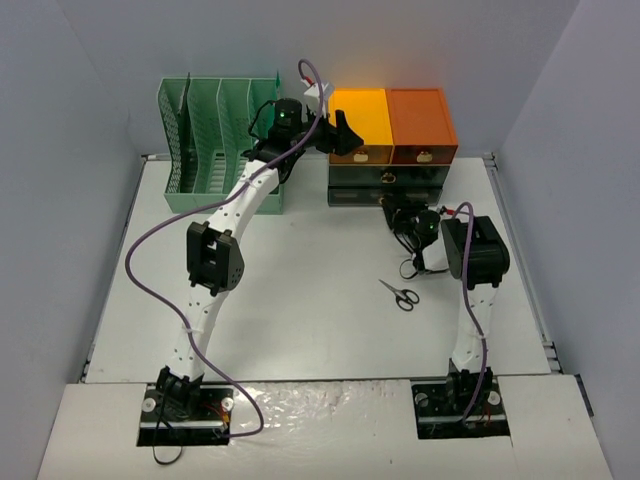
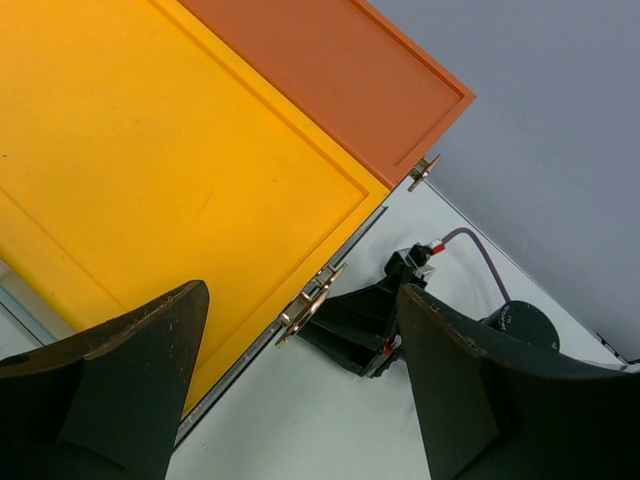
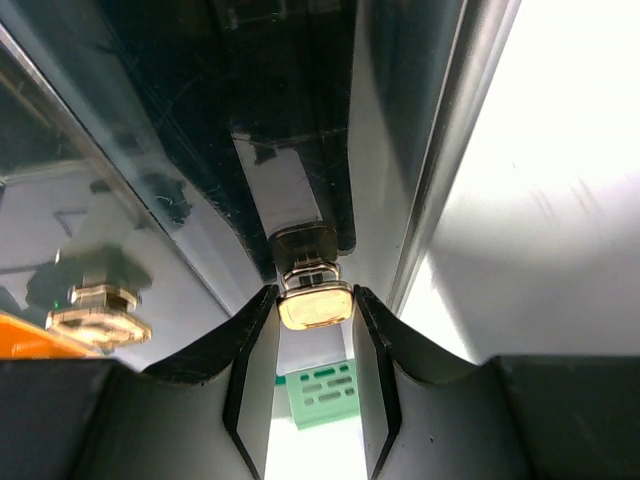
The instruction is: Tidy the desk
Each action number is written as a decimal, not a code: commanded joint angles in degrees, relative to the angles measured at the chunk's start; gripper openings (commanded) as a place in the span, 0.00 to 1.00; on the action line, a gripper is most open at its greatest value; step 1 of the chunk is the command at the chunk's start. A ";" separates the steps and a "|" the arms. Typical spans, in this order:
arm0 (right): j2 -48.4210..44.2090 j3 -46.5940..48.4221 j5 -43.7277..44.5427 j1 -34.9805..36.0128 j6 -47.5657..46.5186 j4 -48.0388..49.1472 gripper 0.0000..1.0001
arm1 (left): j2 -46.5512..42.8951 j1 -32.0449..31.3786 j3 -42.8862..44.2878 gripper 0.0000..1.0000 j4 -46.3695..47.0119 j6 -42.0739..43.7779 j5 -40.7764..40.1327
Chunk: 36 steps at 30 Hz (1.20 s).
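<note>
Step in hand, as I read it: pull open a lower dark drawer of the orange-and-dark-grey plastic drawer unit (image 1: pixel 420 120), which sits at 12 to 1 o'clock on the matte off-white flat desk (image 1: pixel 300 320).

The right gripper (image 3: pixel 315 300) is narrow. Its black fingers (image 3: pixel 255 350) pinch the small shiny brass knob (image 3: pixel 315 308) from both sides.

To do it well:
- Keep the pinch centred on the knob.
- Pull straight toward 6 o'clock, level and slow.
- The knob is smooth rounded metal and may slip.
- The light unit may slide along with the pull.

The left gripper (image 2: pixel 300 300) is wide and holds nothing, hovering over the glossy yellow flat top panel (image 2: pixel 150 150). It could press down to brace the unit.

Materials and shapes:
- Drawer fronts are dark, glossy and reflective.
- The mint-green slotted plastic file rack (image 1: pixel 215 140) stands at 11 o'clock.
- The small black-handled scissors (image 1: pixel 400 295) lie loose at 4 o'clock of desk centre, apart from both arms.
</note>
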 commanded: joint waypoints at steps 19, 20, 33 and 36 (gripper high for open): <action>-31.53 -16.84 -8.51 0.48 -12.93 -22.39 0.00 | -2.45 -0.10 0.38 0.73 -3.82 -0.54 -1.12; -31.64 -16.33 -8.48 0.44 -13.81 -24.40 0.00 | -2.37 -0.09 0.42 0.73 -3.82 -0.54 -1.12; -26.67 -4.97 -10.27 0.36 -22.17 -44.53 0.60 | -2.28 0.06 1.30 0.73 -4.00 -0.54 -1.23; -29.22 -2.94 -9.00 0.44 -26.38 -50.11 0.73 | -2.19 0.00 1.13 0.73 -4.00 -0.61 -1.23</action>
